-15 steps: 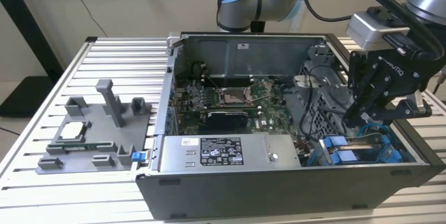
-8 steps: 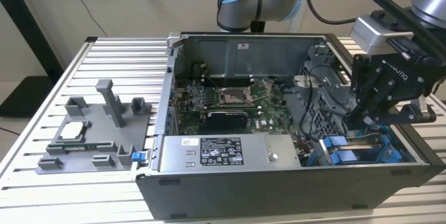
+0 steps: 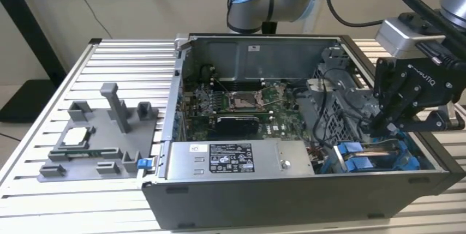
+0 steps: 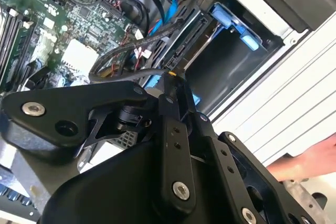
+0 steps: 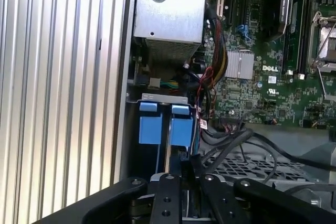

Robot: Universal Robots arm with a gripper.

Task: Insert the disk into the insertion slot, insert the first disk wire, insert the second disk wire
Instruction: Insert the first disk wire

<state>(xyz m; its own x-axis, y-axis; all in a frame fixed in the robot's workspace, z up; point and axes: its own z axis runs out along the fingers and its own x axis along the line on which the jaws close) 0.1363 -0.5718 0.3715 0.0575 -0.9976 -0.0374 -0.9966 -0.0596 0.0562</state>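
1. My fingers [image 5: 167, 192] are together, tips nearly meeting. I can't tell if a plug is pinched between them.
2. They hang low inside the open case [image 3: 291, 201], at its near corner on the exterior view's right, over the drive bay.
3. The disk [image 5: 181, 127] stands on edge in the bay in its blue carrier. The blue end tab faces my tips, with a second blue tab [image 5: 148, 124] just beside it. It looks seated in the slot already.
4. Disk vs fingers: in the first wrist view the tab sits just beyond my tips, near but apart, no contact visible. In the exterior view the blue carriers [image 3: 357, 163] lie just below my fingers [image 3: 386, 111].
5. Black wires [image 5: 231, 140] loop between the bay and the motherboard [image 5: 262, 77], running close past my tips in the second wrist view.
6. Handling judgement, disk: stiff, fairly heavy, shock-sensitive. Hold it by the plastic carrier tabs, not the label face.
7. Handling judgement, wires: soft and springy. Pinch the hard plug body, not the cable.
8. The grey power supply box [image 3: 240, 160] lies to the exterior view's left of the bay, well apart from my fingers.
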